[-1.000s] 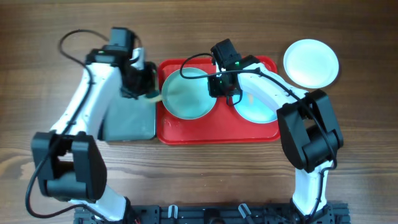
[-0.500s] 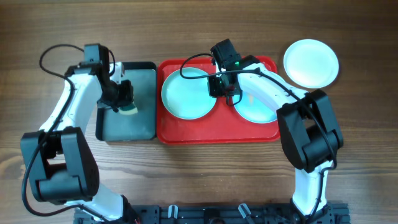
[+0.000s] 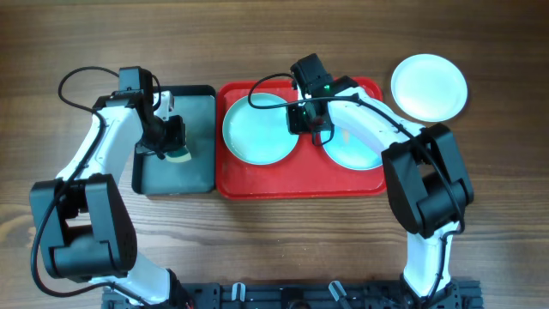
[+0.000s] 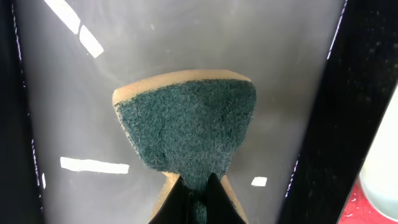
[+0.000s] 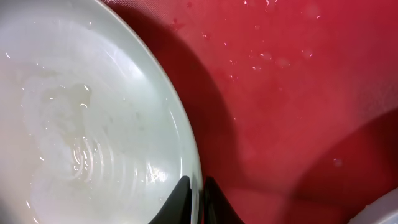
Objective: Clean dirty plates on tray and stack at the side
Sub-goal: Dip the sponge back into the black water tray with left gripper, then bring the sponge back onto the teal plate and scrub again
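— What has shifted?
— The left claw has carried the sponge off the aqua plate to over the grey tray. It is clamped on the sponge's narrow middle.
— And that plate?
— It lies wet in the left half of the red tray, its left edge close to the tray's rim. The right claw is pinched shut on its right rim.
— Room to move?
— Little. The second aqua plate sits just beside it, partly under the arm. The white plate is off the tray's far right corner, with bare table around it.
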Motion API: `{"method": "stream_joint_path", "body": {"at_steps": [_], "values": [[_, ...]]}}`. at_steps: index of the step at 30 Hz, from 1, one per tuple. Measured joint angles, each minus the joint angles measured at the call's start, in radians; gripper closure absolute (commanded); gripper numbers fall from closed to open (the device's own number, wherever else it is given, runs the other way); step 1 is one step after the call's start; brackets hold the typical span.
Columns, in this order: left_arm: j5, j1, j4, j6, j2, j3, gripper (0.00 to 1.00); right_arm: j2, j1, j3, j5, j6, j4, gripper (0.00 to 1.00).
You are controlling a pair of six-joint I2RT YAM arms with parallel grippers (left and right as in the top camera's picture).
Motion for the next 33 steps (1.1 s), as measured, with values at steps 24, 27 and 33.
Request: {"method": "stream_joint_path", "body": {"at_steps": [24, 27, 33], "values": [[0.195, -0.299, 0.281, -0.226, 0.000, -0.003, 0.96, 0.000, 0.000, 0.000, 0.000, 0.000, 0.000, 0.96], [0.164, -0.306, 0.293, -0.252, 0.021, -0.003, 0.96, 0.000, 0.000, 0.000, 0.000, 0.000, 0.000, 0.96], [0.146, -0.306, 0.301, -0.261, 0.076, -0.003, 0.96, 0.000, 0.000, 0.000, 0.000, 0.000, 0.002, 0.96]]}}
